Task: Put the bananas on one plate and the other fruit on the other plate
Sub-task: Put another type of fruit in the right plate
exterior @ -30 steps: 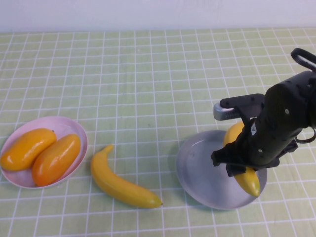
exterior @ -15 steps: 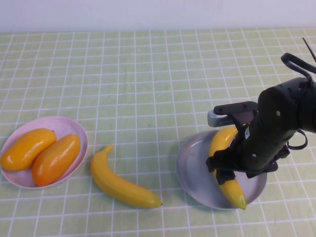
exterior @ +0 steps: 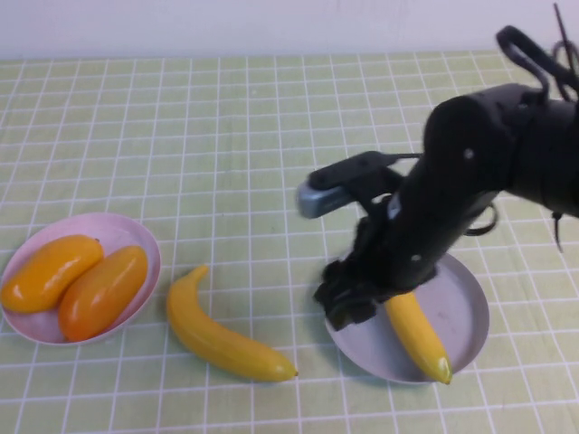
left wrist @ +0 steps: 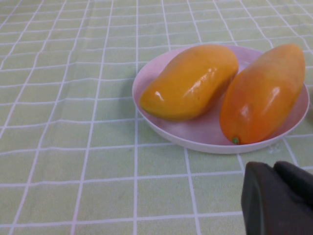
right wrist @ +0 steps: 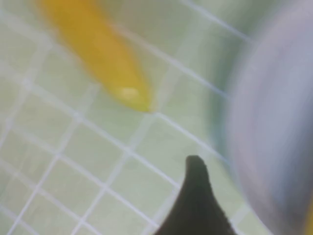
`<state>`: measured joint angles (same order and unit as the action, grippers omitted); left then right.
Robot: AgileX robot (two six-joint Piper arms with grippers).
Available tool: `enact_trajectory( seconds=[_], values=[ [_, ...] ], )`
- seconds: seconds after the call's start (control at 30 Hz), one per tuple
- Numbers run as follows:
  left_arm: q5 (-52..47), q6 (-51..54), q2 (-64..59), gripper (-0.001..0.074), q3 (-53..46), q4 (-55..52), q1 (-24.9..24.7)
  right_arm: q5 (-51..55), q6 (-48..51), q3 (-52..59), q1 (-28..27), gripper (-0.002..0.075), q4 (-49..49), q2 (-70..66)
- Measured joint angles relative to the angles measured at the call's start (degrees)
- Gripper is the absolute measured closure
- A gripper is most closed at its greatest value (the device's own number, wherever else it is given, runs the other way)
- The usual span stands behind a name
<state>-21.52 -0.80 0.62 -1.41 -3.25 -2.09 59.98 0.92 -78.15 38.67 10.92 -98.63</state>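
Leftward off the plated banana swings the empty right gripper; grasp the stiff, slick table banana mid-body.

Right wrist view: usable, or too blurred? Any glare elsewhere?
Right wrist view: heavy motion blur; the banana on the cloth and grey-blue plate are smeared, and only one dark finger of the right gripper shows. Left wrist view: sharp, soft highlights on both orange fruits, the left gripper a dark corner. High view: even light, faint shadows.
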Motion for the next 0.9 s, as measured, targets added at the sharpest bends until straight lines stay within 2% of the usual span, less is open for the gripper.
enact_trajectory(
  seconds=[0.2, 0.33, 0.57, 0.9],
  values=[
    [0.00, 0.00, 0.00, 0.0731, 0.00, 0.00, 0.00, -7.24, 17.36, -1.08, 8.04, 0.0272, 2.13, -0.60],
    [0.00, 0.00, 0.00, 0.0731, 0.00, 0.00, 0.00, -13.04, 24.03, -1.08, 11.53, 0.0272, 2.47, -2.89],
    [0.00, 0.00, 0.00, 0.0731, 0.00, 0.00, 0.00, -15.43, 25.84, -3.34, 12.59, 0.0272, 2.50, -10.42],
    [0.00, 0.00, 0.00, 0.0731, 0.00, 0.00, 0.00, -12.21, 25.84, -10.84, 12.68, 0.0272, 2.89, -19.34]
  ],
)
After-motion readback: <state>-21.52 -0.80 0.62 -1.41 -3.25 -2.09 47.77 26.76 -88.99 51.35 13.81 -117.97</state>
